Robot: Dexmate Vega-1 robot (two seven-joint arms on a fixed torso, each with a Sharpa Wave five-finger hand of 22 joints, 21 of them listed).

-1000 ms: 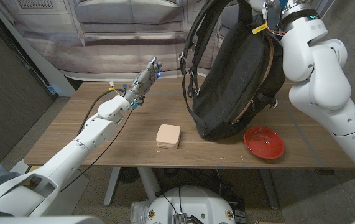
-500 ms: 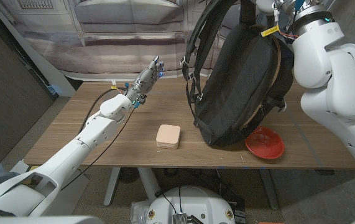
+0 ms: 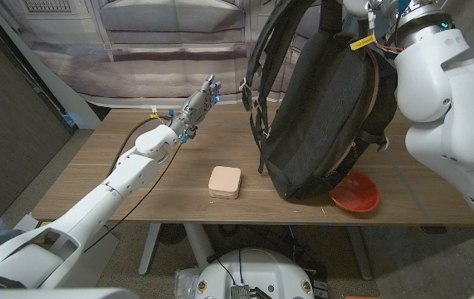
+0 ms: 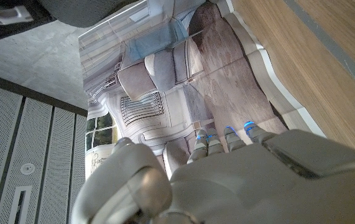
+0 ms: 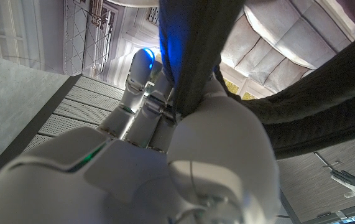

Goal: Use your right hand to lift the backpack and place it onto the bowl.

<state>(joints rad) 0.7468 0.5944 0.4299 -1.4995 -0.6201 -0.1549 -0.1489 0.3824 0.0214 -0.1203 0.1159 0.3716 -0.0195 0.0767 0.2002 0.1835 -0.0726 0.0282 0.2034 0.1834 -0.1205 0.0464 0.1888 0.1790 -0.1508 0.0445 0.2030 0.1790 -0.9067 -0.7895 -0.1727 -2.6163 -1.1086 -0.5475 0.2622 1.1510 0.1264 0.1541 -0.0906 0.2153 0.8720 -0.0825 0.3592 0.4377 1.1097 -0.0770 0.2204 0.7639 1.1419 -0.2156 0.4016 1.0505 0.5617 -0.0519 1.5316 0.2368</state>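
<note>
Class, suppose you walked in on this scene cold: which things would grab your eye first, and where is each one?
The big black backpack dominates, hanging over the table's right side from the right hand, which grips its top strap. Its bottom partly hides a red bowl near the table's front right edge. The left hand is raised over the table's left half, fingers extended, and a small beige case lies near the front middle.

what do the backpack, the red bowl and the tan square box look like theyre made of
Backpack: matte black woven fabric, likely nylon; it sags and creases, with a tan trim line along the side.
Bowl: glossy red, probably plastic or glazed ceramic; it shows highlights.
Box: smooth matte tan, likely plastic with rounded corners; hard to confirm.
</note>
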